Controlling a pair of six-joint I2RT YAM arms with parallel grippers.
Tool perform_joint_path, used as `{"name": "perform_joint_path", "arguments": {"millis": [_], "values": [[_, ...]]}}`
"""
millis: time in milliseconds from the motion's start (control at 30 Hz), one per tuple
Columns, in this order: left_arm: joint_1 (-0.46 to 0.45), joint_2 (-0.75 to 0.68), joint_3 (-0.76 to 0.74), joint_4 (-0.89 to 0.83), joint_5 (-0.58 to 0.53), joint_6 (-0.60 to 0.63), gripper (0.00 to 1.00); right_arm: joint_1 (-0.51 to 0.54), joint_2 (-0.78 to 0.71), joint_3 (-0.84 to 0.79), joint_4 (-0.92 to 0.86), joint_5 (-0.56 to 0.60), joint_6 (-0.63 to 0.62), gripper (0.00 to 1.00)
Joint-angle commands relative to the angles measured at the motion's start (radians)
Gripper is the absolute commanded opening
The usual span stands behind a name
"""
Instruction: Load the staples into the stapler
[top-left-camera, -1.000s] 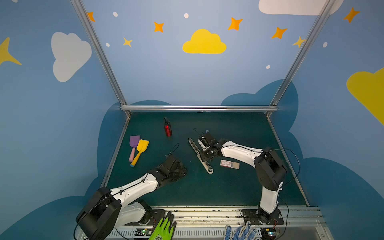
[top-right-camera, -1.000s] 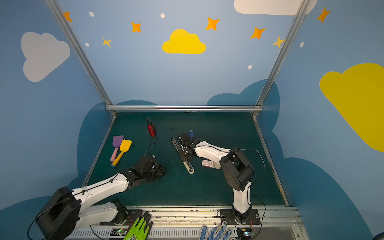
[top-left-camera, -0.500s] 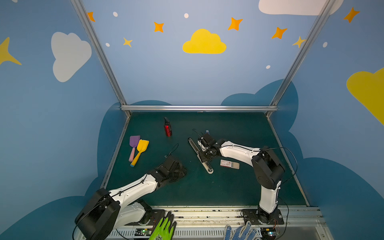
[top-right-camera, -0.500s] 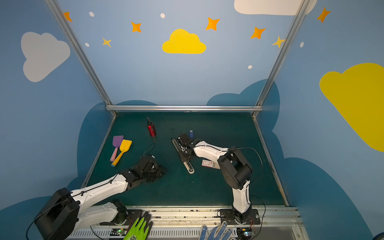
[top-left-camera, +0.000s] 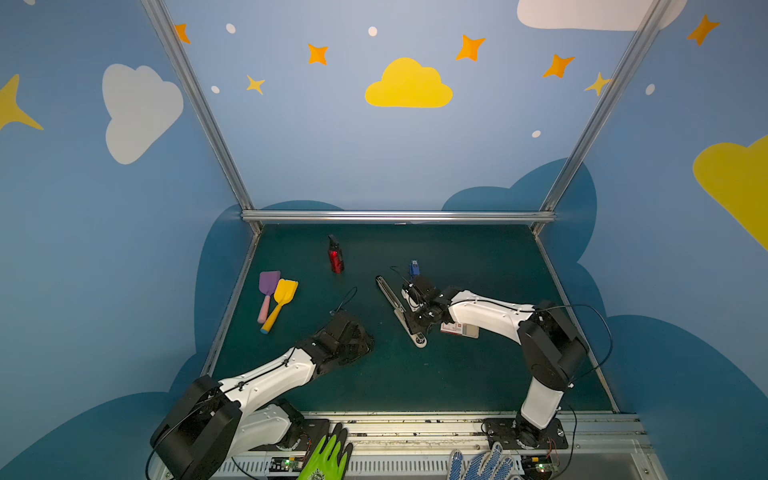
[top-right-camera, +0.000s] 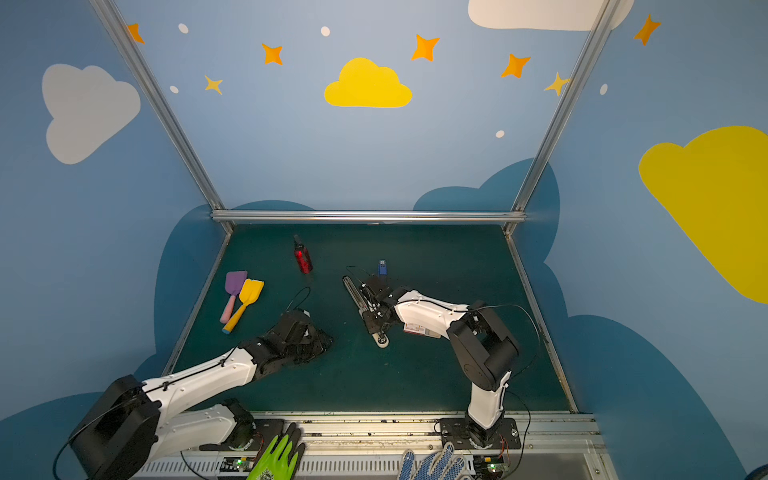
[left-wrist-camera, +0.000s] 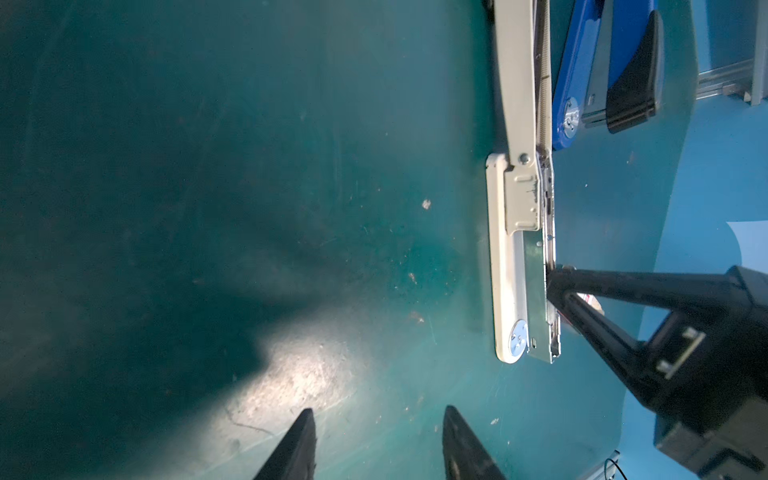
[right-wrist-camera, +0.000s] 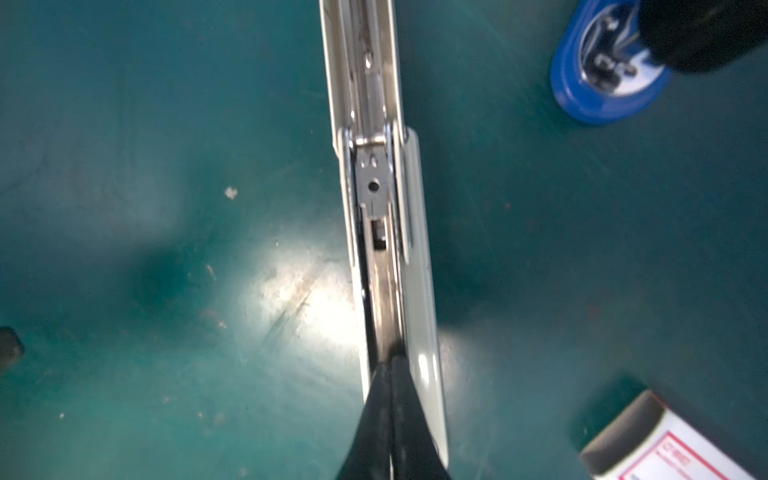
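Stapler (right-wrist-camera: 419, 299) is laid open; right pincer (right-wrist-camera: 392, 368), pressed together, is set in its channel; left pincer (left-wrist-camera: 378, 415) is spread. Seated staples cannot be confirmed; closing is left.

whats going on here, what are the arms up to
The right gripper, jaws closed, has its tips in the open channel of the white stapler, which lies unfolded on the table. The staple box sits close by. The left gripper is open and empty, off to the side.

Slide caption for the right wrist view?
Right claw, shut, tips on the opened white stapler; staple box lying nearby.
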Motion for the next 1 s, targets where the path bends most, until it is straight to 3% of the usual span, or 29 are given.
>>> {"name": "perform_joint_path", "arguments": {"millis": [0, 167, 400, 667, 833, 967], "values": [[0.004, 0.006, -0.001, 0.007, -0.007, -0.001, 0.50, 0.003, -0.045, -0.009, -0.049, 0.032, 0.009, 0.12], [0.002, 0.027, 0.028, 0.003, -0.001, 0.011, 0.50, 0.003, -0.129, -0.017, -0.048, 0.053, 0.009, 0.25], [0.003, 0.067, 0.091, -0.020, 0.007, 0.046, 0.50, 0.005, -0.358, -0.253, 0.133, -0.012, -0.002, 0.60], [0.002, 0.143, 0.156, -0.009, 0.037, 0.081, 0.50, 0.017, -0.647, -0.718, 0.653, -0.006, -0.062, 0.59], [0.002, 0.176, 0.178, 0.006, 0.050, 0.090, 0.50, 0.017, -0.695, -0.839, 0.804, -0.001, -0.079, 0.60], [0.002, 0.188, 0.190, 0.007, 0.056, 0.095, 0.50, 0.019, -0.649, -0.895, 0.920, 0.014, -0.084, 0.56]]}}
